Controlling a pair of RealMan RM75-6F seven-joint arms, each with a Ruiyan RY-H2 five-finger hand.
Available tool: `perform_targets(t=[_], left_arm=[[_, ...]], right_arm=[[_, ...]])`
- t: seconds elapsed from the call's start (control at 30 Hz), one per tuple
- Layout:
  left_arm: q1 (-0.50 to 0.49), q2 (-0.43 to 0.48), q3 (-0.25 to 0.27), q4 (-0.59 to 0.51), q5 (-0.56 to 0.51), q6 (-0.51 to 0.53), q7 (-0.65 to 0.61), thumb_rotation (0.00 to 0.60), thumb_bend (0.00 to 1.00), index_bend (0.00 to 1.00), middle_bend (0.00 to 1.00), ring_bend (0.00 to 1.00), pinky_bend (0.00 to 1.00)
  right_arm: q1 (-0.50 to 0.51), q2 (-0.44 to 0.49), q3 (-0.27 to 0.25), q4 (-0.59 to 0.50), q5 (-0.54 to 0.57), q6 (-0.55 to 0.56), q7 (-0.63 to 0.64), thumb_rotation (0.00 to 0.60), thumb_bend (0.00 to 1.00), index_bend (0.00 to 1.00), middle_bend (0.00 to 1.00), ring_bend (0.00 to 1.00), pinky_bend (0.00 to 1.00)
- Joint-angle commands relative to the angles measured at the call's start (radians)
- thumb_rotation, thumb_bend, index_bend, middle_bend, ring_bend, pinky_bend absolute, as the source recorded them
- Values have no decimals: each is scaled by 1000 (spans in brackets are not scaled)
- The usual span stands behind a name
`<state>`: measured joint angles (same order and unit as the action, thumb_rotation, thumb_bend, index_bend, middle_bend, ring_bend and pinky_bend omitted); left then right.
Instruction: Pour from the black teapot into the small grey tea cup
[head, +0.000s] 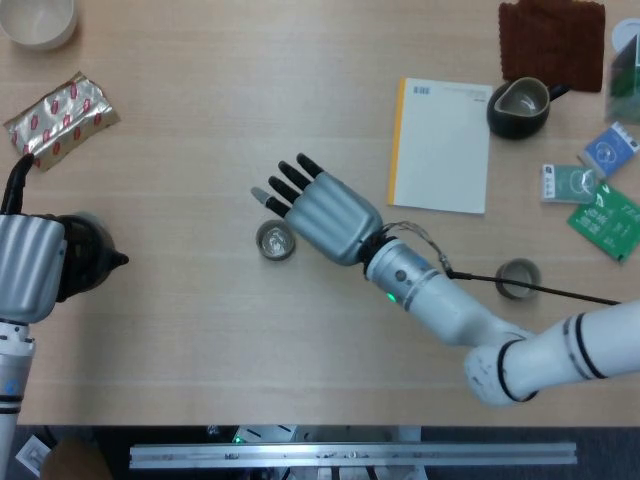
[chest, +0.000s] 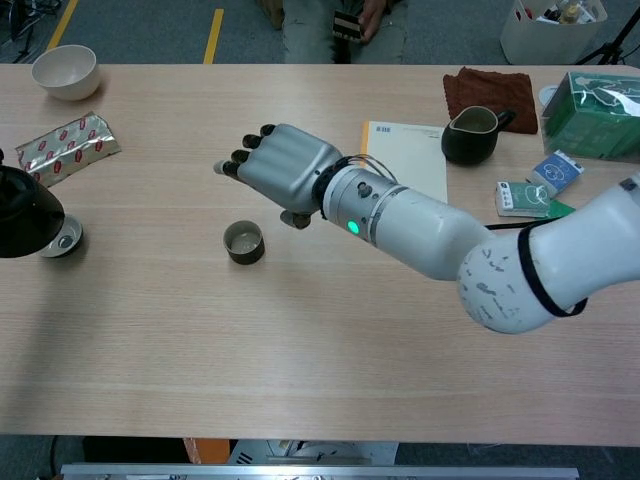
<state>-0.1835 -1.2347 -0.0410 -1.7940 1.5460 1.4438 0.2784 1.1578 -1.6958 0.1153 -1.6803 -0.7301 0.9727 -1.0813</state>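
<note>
the right hand (head: 325, 215) hovers with fingers spread, holding nothing, just beside and above the small grey tea cup (head: 275, 240), which stands upright on the wooden table (head: 200, 130). at the far left edge, the left hand (head: 30, 268) grasps the black teapot (head: 85, 262), well apart from the cup.

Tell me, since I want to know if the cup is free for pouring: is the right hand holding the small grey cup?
No, the right hand hangs with fingers spread, apart from the small grey cup standing on the table.
</note>
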Motion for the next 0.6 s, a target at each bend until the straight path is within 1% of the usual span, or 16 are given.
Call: perform_targets(t=[0.03,0.17,0.27,0.33,0.43,0.6], left_arm=[[-7,-6,-5,3,-2,-7,3,599,271,947,1000,810,13],[-20,-19,-10,14,-8,-25,6,600,272,946,1000,809,13],[-32,-33,-15,23,-15,-40,11,600,271,946,1000,808,13],[-40,-42,-17,29,-21,-52,18,600,271,945,999,807,13],[-55,-57,-22,32,-30,-72,33,600,271,946,999,807,13],[-77,-85,-31,30,-41,-95,65,600,271,945,998,806,13]], right_arm=[[-78,189,-53,-178,-91,70,69,600,317,73,142,80,128],[-154,333,-104,-277,-180,122,148,600,315,72,142,80,128],[-221,434,-152,-314,-269,156,228,600,314,73,142,80,128],[-269,493,-186,-313,-334,178,284,600,313,73,142,80,128],[-332,553,-227,-290,-417,213,353,600,313,72,142,80,128],[-422,630,-264,-262,-534,268,477,600,313,73,142,80,128]])
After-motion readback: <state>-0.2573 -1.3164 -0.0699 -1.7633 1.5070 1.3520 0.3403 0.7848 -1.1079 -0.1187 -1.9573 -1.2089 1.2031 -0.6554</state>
